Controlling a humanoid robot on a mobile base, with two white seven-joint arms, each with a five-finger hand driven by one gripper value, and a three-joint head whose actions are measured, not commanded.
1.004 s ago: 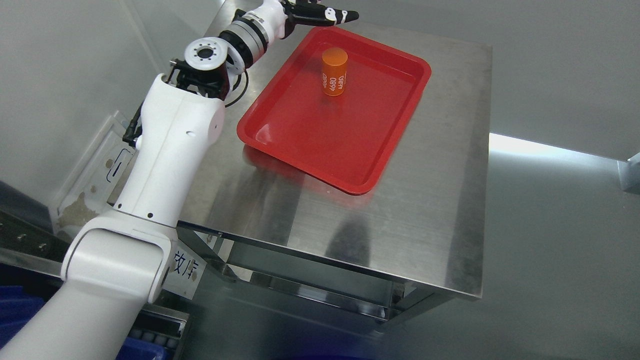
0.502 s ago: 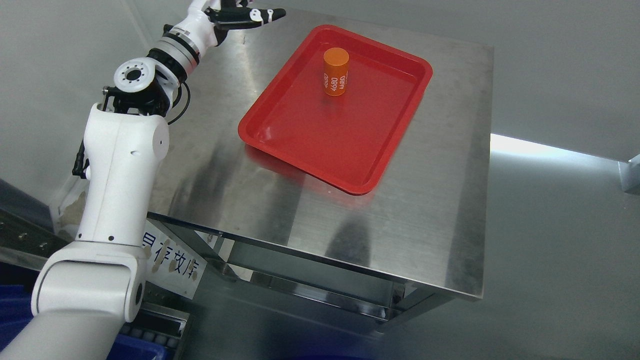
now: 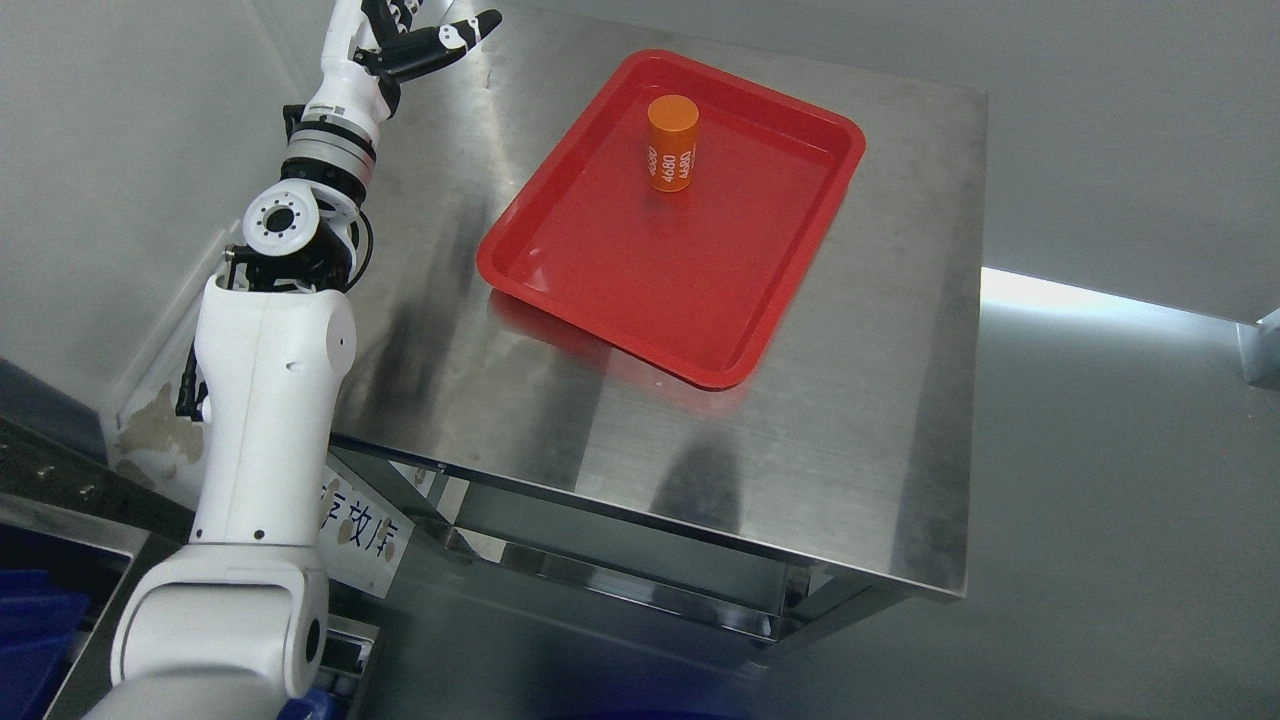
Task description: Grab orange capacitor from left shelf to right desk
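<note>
An orange capacitor (image 3: 671, 142) marked 4680 stands upright in the far part of a red tray (image 3: 620, 290) on a steel desk (image 3: 820, 400). My left hand (image 3: 425, 35) is at the top left, over the desk's far left corner, well left of the tray. Its fingers are spread and hold nothing. The white left arm (image 3: 265, 400) rises from the lower left. The right arm is out of view.
A white label with printed characters (image 3: 360, 530) hangs below the desk's front left edge. Blue bins (image 3: 35, 620) sit at the bottom left. A steel shelf frame (image 3: 620, 570) shows under the desk top.
My left hand has swung left, from beside the tray's far corner to the desk's far left corner. The arm has drawn back left. The capacitor and tray have stayed in place.
</note>
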